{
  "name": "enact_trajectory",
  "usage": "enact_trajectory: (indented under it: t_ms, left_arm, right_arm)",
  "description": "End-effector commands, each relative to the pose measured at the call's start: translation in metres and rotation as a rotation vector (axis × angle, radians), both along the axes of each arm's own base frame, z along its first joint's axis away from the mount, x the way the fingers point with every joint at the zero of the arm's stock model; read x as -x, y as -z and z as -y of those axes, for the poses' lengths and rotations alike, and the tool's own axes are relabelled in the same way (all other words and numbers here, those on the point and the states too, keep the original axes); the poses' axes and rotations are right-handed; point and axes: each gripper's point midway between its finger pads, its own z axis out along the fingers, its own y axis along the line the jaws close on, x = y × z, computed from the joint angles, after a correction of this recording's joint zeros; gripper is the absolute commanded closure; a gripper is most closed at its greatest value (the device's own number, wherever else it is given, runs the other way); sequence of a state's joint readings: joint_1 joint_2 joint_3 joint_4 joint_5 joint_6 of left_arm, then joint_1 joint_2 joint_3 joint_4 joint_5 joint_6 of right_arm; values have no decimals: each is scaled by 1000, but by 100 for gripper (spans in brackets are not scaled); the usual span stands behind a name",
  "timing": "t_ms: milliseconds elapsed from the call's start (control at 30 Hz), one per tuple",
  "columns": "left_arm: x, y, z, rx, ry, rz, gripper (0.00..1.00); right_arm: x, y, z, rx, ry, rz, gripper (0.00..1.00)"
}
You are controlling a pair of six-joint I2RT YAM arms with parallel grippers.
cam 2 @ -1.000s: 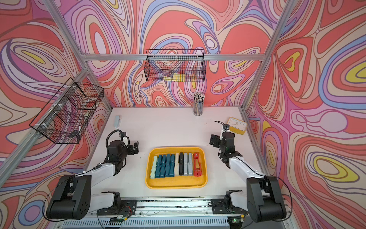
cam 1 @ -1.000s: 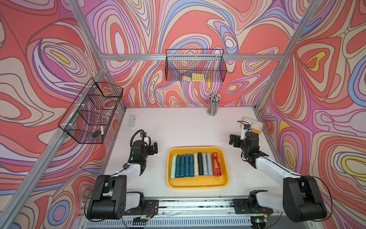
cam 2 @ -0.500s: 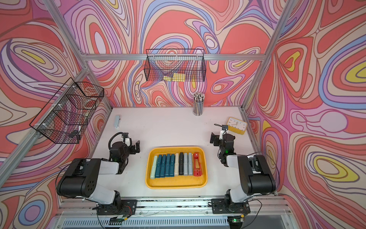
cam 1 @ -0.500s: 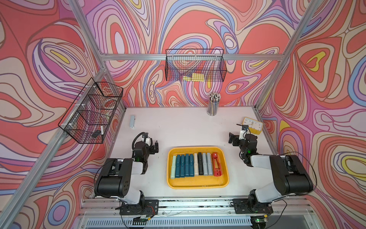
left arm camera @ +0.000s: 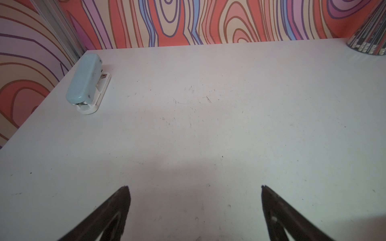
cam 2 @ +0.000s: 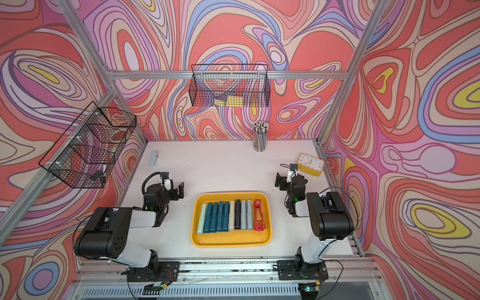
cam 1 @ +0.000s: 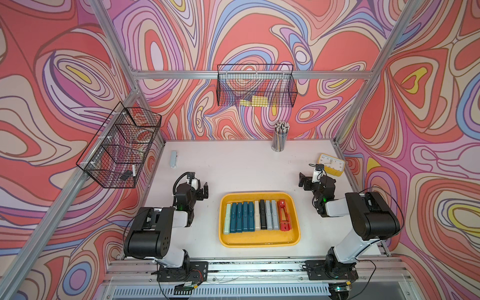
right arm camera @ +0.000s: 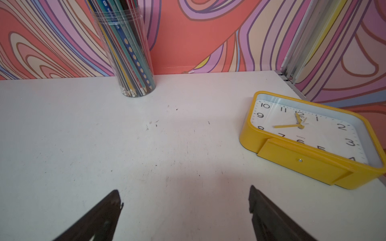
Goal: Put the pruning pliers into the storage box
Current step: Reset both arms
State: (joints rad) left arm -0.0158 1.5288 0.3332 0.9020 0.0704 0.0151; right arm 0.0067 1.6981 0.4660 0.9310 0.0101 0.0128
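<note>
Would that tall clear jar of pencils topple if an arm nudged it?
Likely, if pushed near the top: the pencil jar is tall on a narrow base. Its clear wall looks smooth, so it might slip when pinched. The pencils stand loose inside and would probably spill.

The yellow clock (right arm camera: 311,137) carries the only legible writing: black numerals on its white face; 9, 10, 11, 1, 2, 3, 5 and 6 read clearly in the right wrist view; 12 is crossed by the hands; 4, 7 and 8 are cut by the rim; a small word below centre is blurred; print on the pencils (right arm camera: 133,54) is too small to read
</note>
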Motion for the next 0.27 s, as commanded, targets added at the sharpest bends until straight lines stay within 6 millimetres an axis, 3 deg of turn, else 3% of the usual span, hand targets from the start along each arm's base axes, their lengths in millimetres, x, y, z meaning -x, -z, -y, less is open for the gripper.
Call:
enact_trajectory:
  t_ms: [0,233]
  left_arm:
    - [-7,-11,-1,-14,8,41,1]
    - [-7,-11,-1,-14,6,40,1]
  right_arm:
    - [-3,-5,6,-3,24,15,2]
    - [-3,-4,6,-2,26,16,2]
